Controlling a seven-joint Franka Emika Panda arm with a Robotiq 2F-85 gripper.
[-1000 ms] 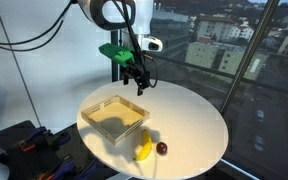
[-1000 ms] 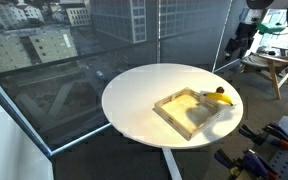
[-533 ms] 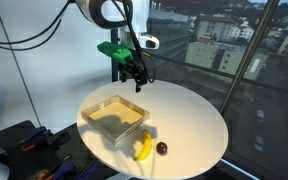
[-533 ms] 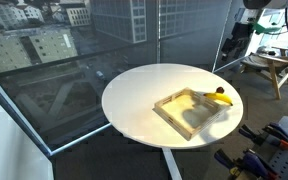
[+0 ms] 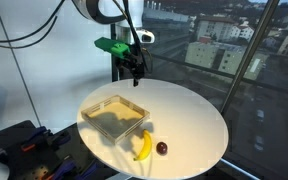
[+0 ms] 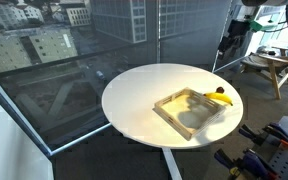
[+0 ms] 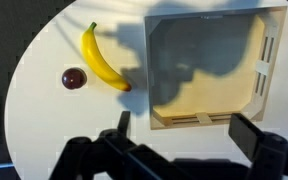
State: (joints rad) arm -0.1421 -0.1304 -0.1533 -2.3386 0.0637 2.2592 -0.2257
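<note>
My gripper [image 5: 136,68] hangs high over the far edge of the round white table [image 5: 199,120], open and empty; it also shows in an exterior view [image 6: 230,43]. In the wrist view its fingers [image 7: 246,135] stand wide apart with nothing between them. Below it a shallow wooden tray [image 7: 209,65] lies on the table, seen in both exterior views [image 5: 114,116] [image 6: 189,108]. A yellow banana [image 7: 102,58] lies beside the tray, and a small dark red round fruit [image 7: 74,78] lies next to the banana. The banana [image 5: 143,146] and the fruit [image 5: 162,148] sit near the table's front edge.
Glass walls with a city view surround the table. A wooden armchair [image 6: 268,66] stands behind the table. Dark equipment with orange parts lies beside the table.
My gripper has risen and drifted slightly away from the tray; the tray, banana and fruit have not moved.
</note>
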